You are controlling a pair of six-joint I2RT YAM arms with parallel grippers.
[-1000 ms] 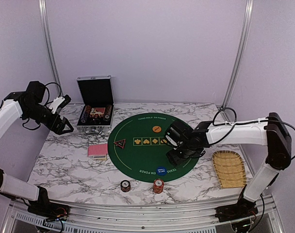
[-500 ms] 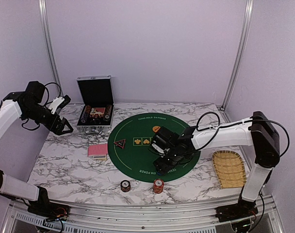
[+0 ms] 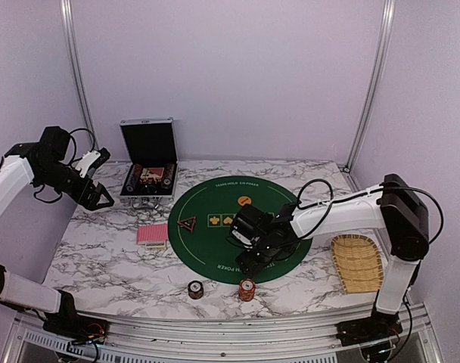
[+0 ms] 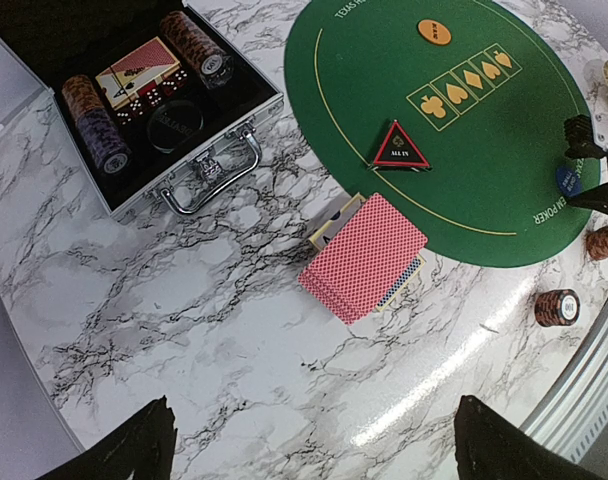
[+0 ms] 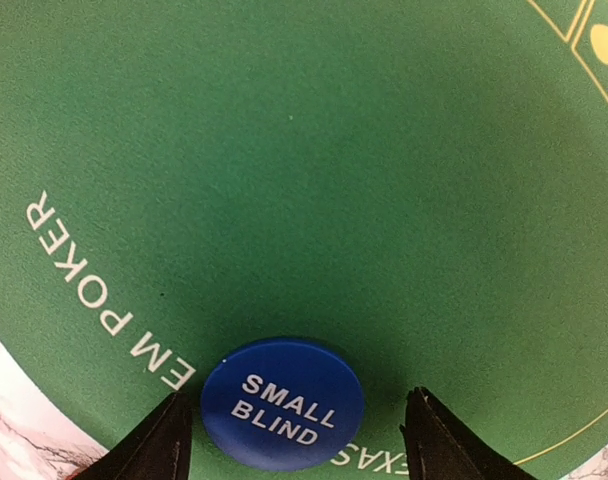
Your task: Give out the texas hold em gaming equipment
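Note:
A blue "small blind" button disc (image 5: 282,403) lies flat on the green poker mat (image 3: 207,246) near its front edge. My right gripper (image 5: 299,445) is low over it, open, with the disc between the fingers and nearer the left one. An orange button disc (image 3: 244,200) and a red-black triangular marker (image 3: 187,224) also rest on the mat. Pink-backed playing cards (image 3: 153,234) lie left of the mat. Two poker chip stacks (image 3: 195,290) (image 3: 247,289) stand near the front edge. My left gripper (image 3: 99,198) hangs open high at the far left, holding nothing.
An open black metal-edged case (image 3: 147,141) with chip rows and a card box sits at the back left. A woven bamboo tray (image 3: 356,262) lies at the right of the marble table. The right arm stretches across the mat's right half.
My right gripper has swept left and forward over the mat and come down around the blue button. The left arm has not moved.

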